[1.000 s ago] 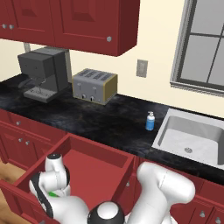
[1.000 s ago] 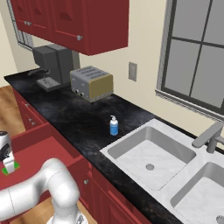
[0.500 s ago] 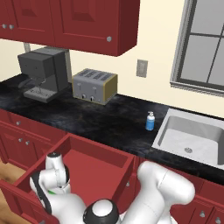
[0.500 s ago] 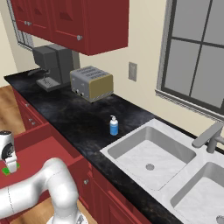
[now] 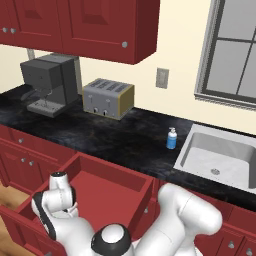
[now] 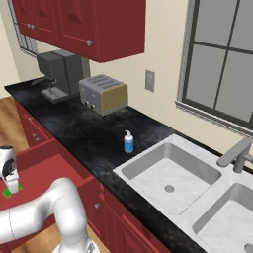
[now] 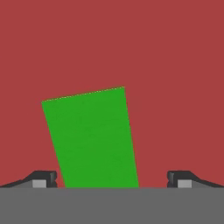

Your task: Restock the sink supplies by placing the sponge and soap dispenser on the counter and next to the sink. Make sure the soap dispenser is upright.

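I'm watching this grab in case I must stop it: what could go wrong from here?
The sponge lies skewed between the open fingertips, so closing could clip a corner and twist it. It sits low in the open drawer, so the lift might catch the drawer's wall. The soap bottle stands beside the sink; setting the sponge there could topple it.

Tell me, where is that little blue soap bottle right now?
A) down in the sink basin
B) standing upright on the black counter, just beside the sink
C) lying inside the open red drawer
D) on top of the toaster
B: the soap dispenser stands upright on the counter, close to the sink rim, well apart from the toaster.
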